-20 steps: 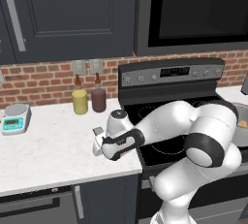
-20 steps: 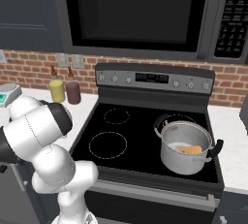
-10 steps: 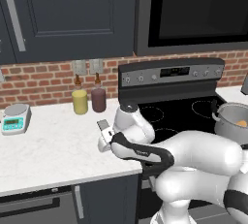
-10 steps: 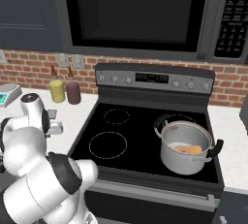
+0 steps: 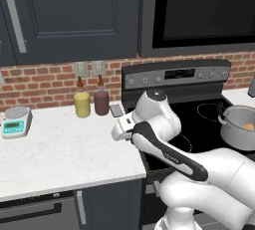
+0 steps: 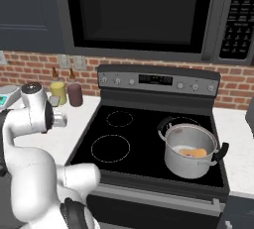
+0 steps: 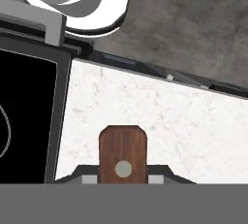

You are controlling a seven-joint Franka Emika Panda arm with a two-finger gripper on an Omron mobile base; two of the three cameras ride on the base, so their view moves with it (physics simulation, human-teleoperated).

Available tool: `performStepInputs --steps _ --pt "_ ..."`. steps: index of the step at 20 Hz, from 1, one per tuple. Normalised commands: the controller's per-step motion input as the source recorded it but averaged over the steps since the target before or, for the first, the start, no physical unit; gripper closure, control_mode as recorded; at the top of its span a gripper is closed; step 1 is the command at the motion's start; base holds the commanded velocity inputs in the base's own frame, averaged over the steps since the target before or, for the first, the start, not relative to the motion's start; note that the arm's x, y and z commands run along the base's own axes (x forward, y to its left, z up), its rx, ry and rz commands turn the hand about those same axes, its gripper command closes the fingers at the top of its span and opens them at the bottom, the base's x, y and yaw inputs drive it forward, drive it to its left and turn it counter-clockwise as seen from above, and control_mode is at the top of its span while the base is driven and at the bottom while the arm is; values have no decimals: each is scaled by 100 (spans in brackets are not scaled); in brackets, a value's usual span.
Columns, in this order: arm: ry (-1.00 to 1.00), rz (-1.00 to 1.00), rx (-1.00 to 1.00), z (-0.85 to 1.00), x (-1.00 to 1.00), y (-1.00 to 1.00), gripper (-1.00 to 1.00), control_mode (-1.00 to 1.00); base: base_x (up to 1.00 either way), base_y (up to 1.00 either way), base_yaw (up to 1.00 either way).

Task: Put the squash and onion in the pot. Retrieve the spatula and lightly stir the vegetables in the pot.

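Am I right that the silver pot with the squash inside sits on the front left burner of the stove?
Not quite. The pot, with the squash inside, sits on the front right burner of the stove, as the right base view shows. The front left burner is bare.

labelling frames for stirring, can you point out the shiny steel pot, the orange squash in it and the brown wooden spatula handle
shiny steel pot [image 6: 188, 164], right base view, front wall
orange squash [image 6: 193, 152], right base view, top surface inside the pot
brown wooden spatula handle [image 7: 123, 153], hand view, handle end

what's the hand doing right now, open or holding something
Hand: closed on the spatula, gripping its brown wooden handle, above the white counter beside the stove.
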Motion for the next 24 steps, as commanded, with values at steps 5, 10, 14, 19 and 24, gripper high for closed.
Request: performStepInputs --steps 5,10,14,19,24 --pt "13 -38 48 95 -42 -5 100 -100 0 0 0" --pt "22 -58 57 71 -59 -10 100 -100 0 0 0" --pt "29 -72 57 60 -54 -24 100 -100 0 0 0" --pt "26 -74 55 49 -50 -21 100 -100 0 0 0" --pt "23 -69 55 58 -23 -39 100 -100 0 0 0"
